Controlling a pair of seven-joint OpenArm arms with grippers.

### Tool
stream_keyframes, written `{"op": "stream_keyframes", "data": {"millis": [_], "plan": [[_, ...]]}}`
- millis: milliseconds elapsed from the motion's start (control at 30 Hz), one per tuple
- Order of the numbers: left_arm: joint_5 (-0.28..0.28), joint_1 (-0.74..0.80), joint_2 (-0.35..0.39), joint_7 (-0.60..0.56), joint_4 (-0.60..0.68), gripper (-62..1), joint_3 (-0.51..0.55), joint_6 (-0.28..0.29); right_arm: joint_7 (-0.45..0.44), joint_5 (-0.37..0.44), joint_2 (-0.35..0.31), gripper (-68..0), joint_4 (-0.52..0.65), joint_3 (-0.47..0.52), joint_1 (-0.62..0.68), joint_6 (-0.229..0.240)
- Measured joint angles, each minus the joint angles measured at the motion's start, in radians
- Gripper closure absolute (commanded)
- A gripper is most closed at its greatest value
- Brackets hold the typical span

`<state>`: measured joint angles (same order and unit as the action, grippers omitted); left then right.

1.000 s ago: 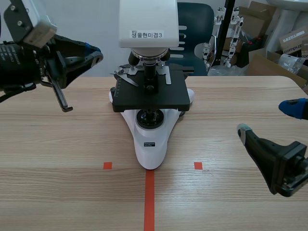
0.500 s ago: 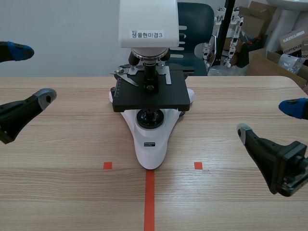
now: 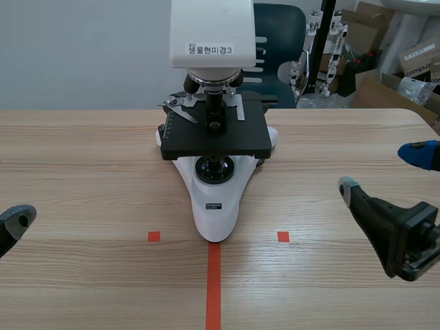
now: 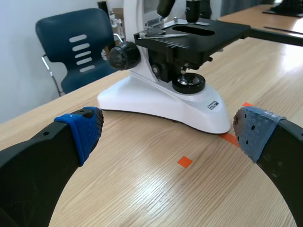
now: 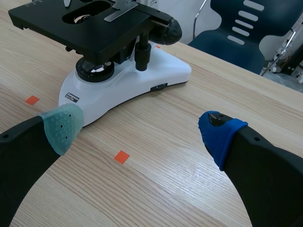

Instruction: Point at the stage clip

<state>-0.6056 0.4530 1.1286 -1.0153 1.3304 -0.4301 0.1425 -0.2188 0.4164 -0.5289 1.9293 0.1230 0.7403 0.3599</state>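
Both grippers gape wide and hold nothing.

The stage clip (image 3: 180, 110) is a thin silver arm. It lies on the rear left part of the black stage (image 3: 214, 141) of a white microscope (image 3: 214, 203), just beside the lens barrel. The microscope's white head hangs directly over the stage and clip. Its foot rests at the middle of the wooden table (image 3: 89, 275). Behind the table are a dark blue chair (image 3: 278, 34) and cardboard boxes (image 3: 412, 62).

The scene view shows only one grey fingertip of the left gripper (image 4: 168, 135), at the table's near left edge. The left wrist view shows both fingers, with the microscope ahead of them. It also shows a black focus knob (image 4: 124, 55) on the microscope's side, below the clip. The right wrist view shows the stage from the other side, with a flat silver strip (image 5: 120, 12) on top.

The left gripper's dotted pads are spread far apart above the bare wood, touching nothing and well apart from the clip. The right gripper (image 5: 142, 130) is just as wide, with one pale green pad and one blue. It hangs over the table's near right side, well apart from the microscope.
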Motion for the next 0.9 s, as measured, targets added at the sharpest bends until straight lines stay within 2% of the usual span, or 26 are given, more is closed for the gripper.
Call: {"op": "stream_keyframes", "data": {"millis": [133, 167, 267, 300, 433, 533, 700, 733, 767, 900], "plan": [[0.013, 0.075, -0.131, 0.0, 0.0, -58.1, 0.126, -0.001, 0.0, 0.0, 0.0, -54.0, 0.0, 0.0, 0.0, 0.0], [0.047, 0.088, -0.165, 0.0, 0.0, -58.1, 0.15, -0.001, 0.0, 0.0, 0.0, -54.0, 0.0, 0.0, 0.0, 0.0], [0.231, 0.116, -0.251, 0.007, 0.0, -58.1, 0.202, 0.0, 0.0, 0.0, 0.0, -54.0, 0.0, 0.0, 0.0, 0.0], [0.268, 0.122, -0.278, 0.026, 0.0, -58.1, 0.211, 0.005, 0.0, 0.0, 0.0, -54.0, 0.0, 0.0, 0.0, 0.0], [0.318, 0.126, -0.384, 0.121, 0.0, -58.1, 0.242, 0.008, 0.0, 0.0, 0.0, -54.0, 0.0, 0.0, 0.0, 0.0], [0.387, 0.131, -0.435, 0.184, 0.021, -58.1, 0.287, 0.015, 0.0, 0.0, 0.0, -54.0, 0.0, 0.0, 0.0, 0.0], [0.393, 0.181, -0.47, 0.25, 0.174, -58.1, 0.413, 0.06, 0.0, 0.0, 0.0, -54.0, 0.0, 0.0, 0.0, 0.0], [0.417, 0.185, -0.474, 0.277, 0.209, -58.1, 0.437, 0.06, 0.0, 0.0, 0.0, -54.0, 0.0, 0.0, 0.0, 0.0], [0.437, 0.185, -0.48, 0.304, 0.24, -58.1, 0.455, 0.06, 0.0, 0.0, 0.0, -54.0, 0.0, 0.0, 0.0, 0.0], [0.437, 0.184, -0.525, 0.359, 0.317, -58.1, 0.487, 0.079, 0.0, 0.0, 0.0, -54.0, 0.0, 0.0, 0.0, 0.0]]}}
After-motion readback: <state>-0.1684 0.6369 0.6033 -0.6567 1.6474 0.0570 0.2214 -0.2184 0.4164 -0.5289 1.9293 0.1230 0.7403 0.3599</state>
